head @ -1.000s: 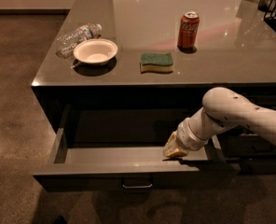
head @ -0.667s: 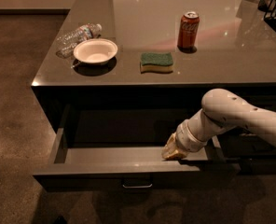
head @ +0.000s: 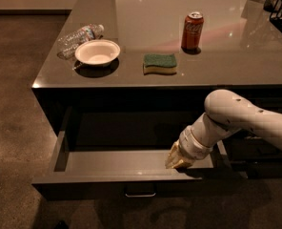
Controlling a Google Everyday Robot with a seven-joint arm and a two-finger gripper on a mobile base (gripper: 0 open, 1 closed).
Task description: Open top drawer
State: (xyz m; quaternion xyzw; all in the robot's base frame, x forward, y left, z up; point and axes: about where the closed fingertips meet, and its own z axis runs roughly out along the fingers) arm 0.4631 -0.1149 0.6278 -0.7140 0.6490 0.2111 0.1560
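The gripper hangs down inside the top drawer, in its right part, close behind the drawer front and low over the grey floor. Whether it is apart or together cannot be told from here. The pale arm comes in from the right edge and bends down to it, covering the drawer's right side wall and part of the dark drawers of the neighbouring stack.

Against the picture just before, little has visibly shifted. The gripper sits slightly closer to the near side and the drawer is pulled out a little farther.

The top drawer stands open towards the near side, below the left half of the counter. Its shallow interior is in view and its small loop handle is centred on the front.

On the counter lie four things, one of each:
- a clear plastic bottle, on its side at the far left
- a white bowl, just beside the bottle on its near side
- a green sponge, right of the bowl
- a red can, upright, farther back and to the right

All four are well apart from the gripper. A dark object shows at the far right corner, cut off by the edge.
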